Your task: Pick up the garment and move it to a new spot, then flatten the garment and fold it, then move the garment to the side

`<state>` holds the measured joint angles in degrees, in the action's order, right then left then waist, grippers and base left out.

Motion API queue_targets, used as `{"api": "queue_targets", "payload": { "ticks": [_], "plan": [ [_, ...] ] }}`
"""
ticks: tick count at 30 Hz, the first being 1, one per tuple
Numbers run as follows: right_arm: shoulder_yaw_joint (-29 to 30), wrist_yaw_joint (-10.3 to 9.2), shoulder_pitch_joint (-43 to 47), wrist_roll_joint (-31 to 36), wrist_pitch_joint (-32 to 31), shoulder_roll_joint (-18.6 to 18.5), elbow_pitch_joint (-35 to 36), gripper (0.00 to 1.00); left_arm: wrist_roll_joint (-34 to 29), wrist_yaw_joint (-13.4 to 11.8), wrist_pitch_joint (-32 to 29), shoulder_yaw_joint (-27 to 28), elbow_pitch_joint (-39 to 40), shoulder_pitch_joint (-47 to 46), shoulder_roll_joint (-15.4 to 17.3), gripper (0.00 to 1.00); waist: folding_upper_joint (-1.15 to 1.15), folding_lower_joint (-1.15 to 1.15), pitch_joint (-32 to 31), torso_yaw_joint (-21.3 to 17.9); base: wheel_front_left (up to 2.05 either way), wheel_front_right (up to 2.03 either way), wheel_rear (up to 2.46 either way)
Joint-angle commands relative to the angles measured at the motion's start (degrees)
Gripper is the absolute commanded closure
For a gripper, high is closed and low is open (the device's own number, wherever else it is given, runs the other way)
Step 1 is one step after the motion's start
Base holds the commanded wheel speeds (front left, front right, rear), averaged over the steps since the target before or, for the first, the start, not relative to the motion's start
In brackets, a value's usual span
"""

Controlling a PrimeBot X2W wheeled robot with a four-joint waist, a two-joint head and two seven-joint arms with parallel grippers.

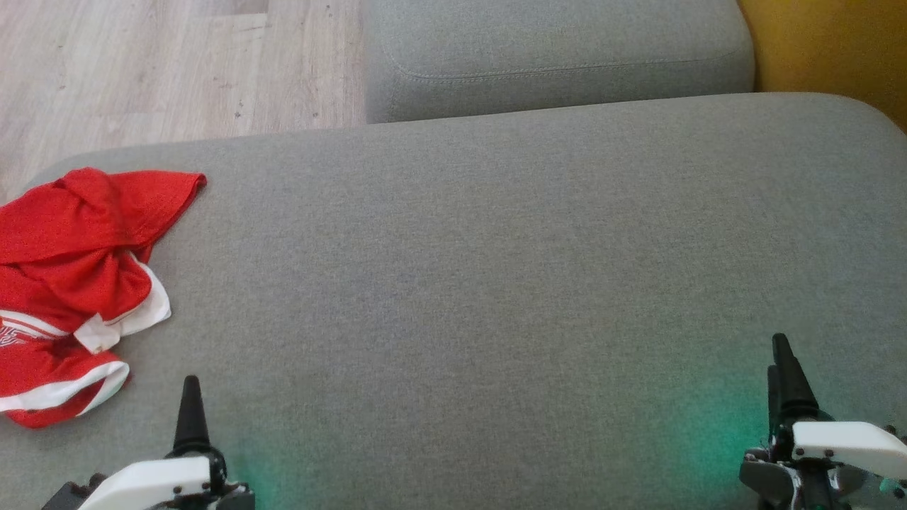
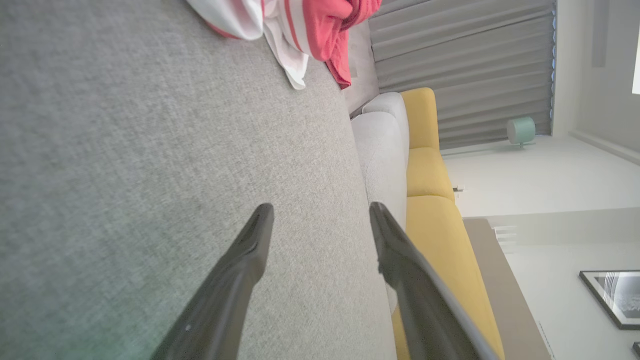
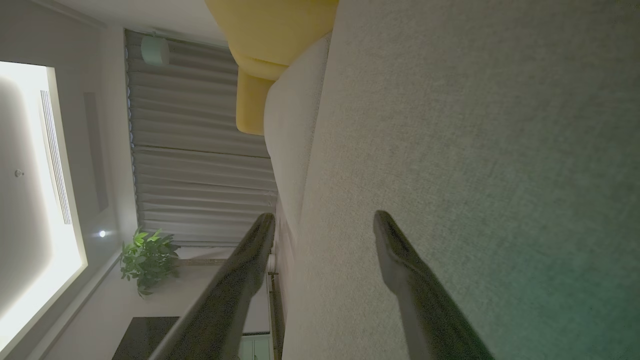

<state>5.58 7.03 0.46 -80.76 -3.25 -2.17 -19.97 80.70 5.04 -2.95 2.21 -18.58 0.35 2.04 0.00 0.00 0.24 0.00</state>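
The garment (image 1: 78,283) is red with white trim and lies crumpled at the left edge of the grey cushion (image 1: 482,283). In the left wrist view the garment (image 2: 310,30) shows at the top, well beyond the fingers. My left gripper (image 1: 191,404) rests at the lower left, to the right of the garment and apart from it; its jaws (image 2: 320,215) stand open and empty. My right gripper (image 1: 783,368) sits at the lower right, far from the garment. Its jaws (image 3: 325,220) are open, with nothing between them.
A second grey cushion (image 1: 553,57) lies behind the big one. A yellow seat (image 1: 829,49) stands at the back right, and wooden floor (image 1: 163,64) shows at the back left. Curtains (image 2: 460,65) and a potted plant (image 3: 147,257) appear in the wrist views.
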Motion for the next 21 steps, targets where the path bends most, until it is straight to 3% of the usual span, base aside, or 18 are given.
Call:
{"api": "queue_targets", "payload": {
  "ticks": [1, 21],
  "plan": [
    [-0.44, 0.08, -2.89, 0.94, 0.56, -0.24, 2.24, 0.0, -1.0, 0.04, 0.4, 0.2, 2.03, -1.87, 0.42, 0.0, 0.0, 0.0, 0.0, 0.01, 0.0, 0.0, 0.0],
    [-2.71, 0.15, -3.36, 16.93, 3.94, -0.33, 3.51, 0.0, -17.41, -1.54, 3.75, -2.41, 3.62, -1.53, 1.06, 0.0, 0.0, 0.0, -0.18, 0.08, 0.0, 0.0, 0.0]
  ]
}}
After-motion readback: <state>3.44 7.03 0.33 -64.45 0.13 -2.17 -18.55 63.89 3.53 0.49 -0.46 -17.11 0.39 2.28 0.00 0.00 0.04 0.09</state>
